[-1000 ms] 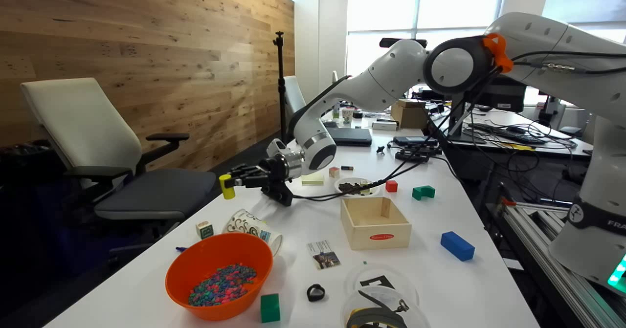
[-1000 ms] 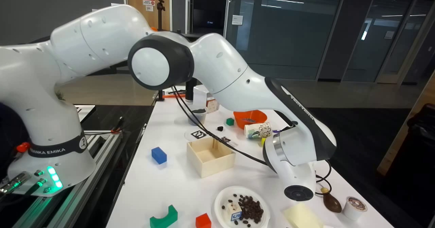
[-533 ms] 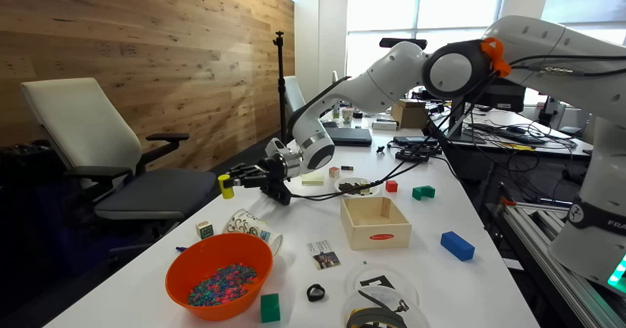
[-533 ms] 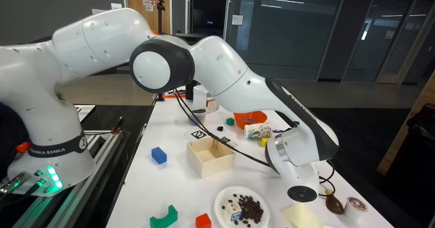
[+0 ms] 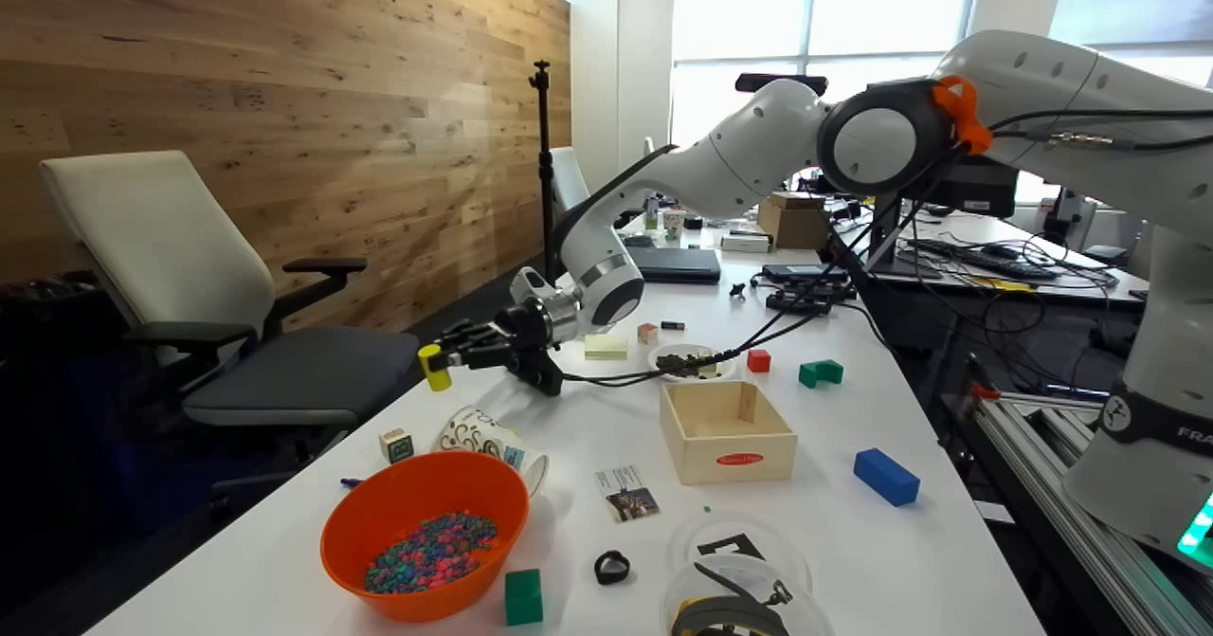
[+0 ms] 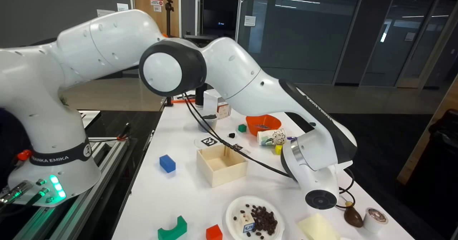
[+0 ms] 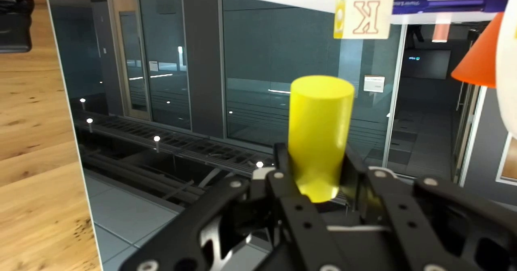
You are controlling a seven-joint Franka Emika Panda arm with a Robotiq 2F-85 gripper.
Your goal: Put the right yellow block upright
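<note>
The right yellow block, a plain bright yellow cylinder, is clasped between the two black fingers of my gripper in the wrist view. Its far end sticks out well beyond the fingertips. In an exterior view the same block hangs raised near the table's far edge, its long axis close to vertical but leaning, with the gripper reaching in almost level. Whether tabletop lies directly beneath it, I cannot tell. Another small yellow block lies by the tipped paper cup, partly covered. The arm hides the gripper in that exterior view.
Near the held block are a letter block, a purple marker, the fallen paper cup and an orange bowl. A wooden box and a plate of beans stand further along. Cables trail from the wrist.
The gripper has shifted slightly outward past its earlier spot, and the held block leans a little more. The wrist uncovers more of the other yellow block beside the cup.
</note>
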